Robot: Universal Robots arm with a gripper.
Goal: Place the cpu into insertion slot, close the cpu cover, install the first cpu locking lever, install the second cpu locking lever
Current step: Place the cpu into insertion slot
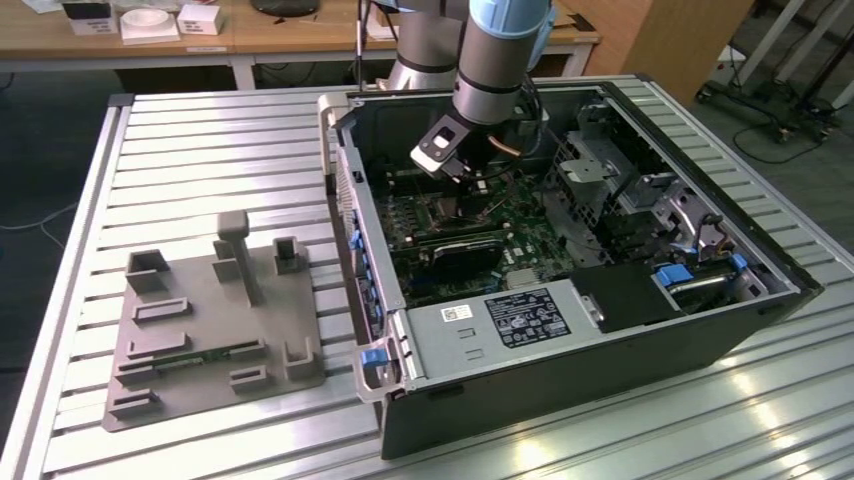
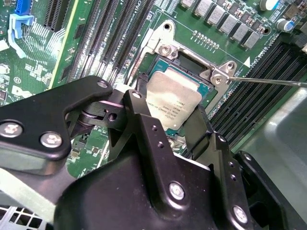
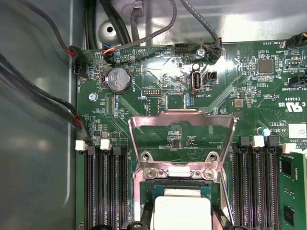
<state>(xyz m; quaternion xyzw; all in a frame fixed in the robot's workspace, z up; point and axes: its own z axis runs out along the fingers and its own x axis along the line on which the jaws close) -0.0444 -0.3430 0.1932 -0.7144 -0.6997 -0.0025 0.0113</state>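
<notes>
Silver-grey square cpu (image 2: 172,100) sits over insertion slot (image 2: 191,61).

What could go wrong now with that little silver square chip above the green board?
The black gripper holds the square silver-grey chip seemingly tilted over the dark square socket; it might seat crooked. The thin silver metal cover frame stands open right beside it; the gripper could bump it.

one cpu (image 2: 173,101), one cpu cover (image 3: 182,114), one insertion slot (image 2: 190,61).
</notes>
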